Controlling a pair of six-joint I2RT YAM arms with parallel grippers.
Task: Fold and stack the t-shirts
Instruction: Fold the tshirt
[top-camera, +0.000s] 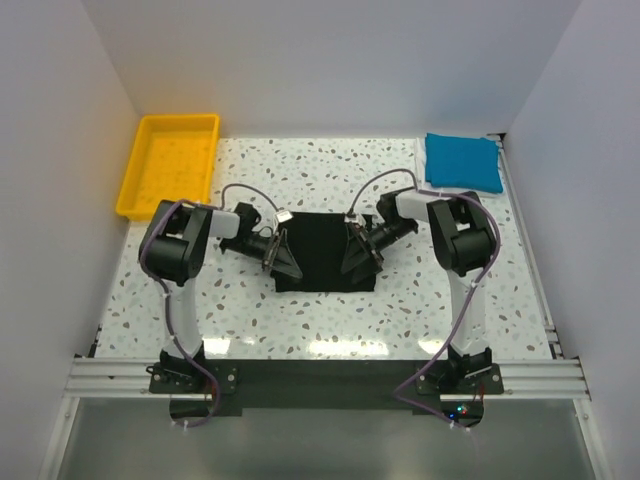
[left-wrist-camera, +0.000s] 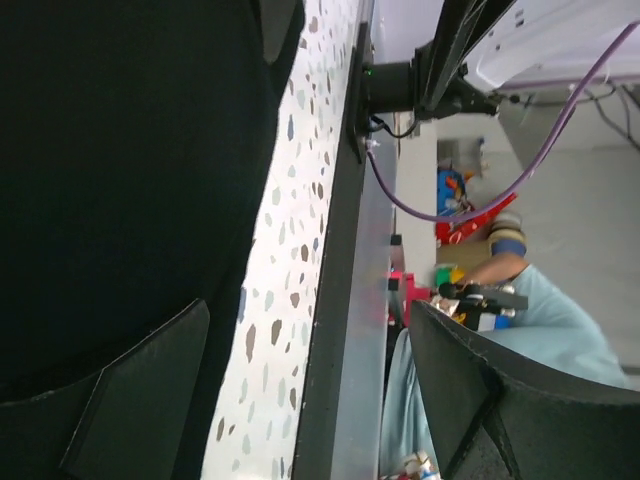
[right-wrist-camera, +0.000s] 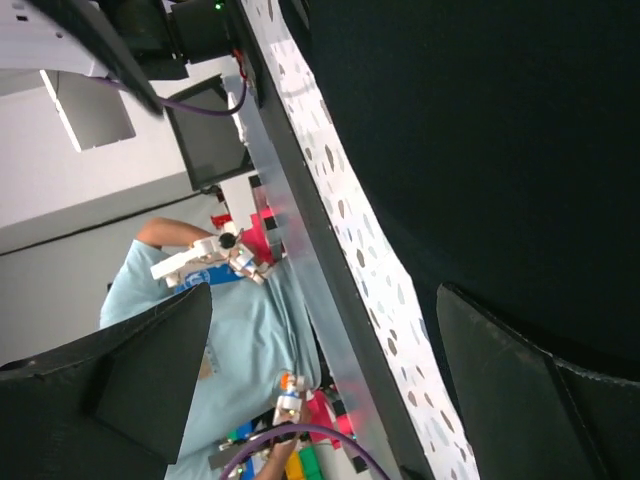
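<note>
A black t-shirt (top-camera: 320, 250) lies folded into a rectangle in the middle of the table. It fills the left of the left wrist view (left-wrist-camera: 120, 150) and the upper right of the right wrist view (right-wrist-camera: 480, 130). My left gripper (top-camera: 281, 258) (left-wrist-camera: 310, 390) is at the shirt's left edge, open, with nothing between its fingers (left-wrist-camera: 140, 400). At the shirt's right edge my right gripper (top-camera: 359, 257) (right-wrist-camera: 325, 385) also stands open and empty, its fingers (right-wrist-camera: 520, 390) wide apart. A bright blue t-shirt (top-camera: 461, 161) sits folded at the back right corner.
A yellow plastic tray (top-camera: 170, 160) stands at the back left, on the speckled table (top-camera: 300, 320). White walls close in the back and sides. The metal rail (top-camera: 330, 378) with both arm bases runs along the near edge.
</note>
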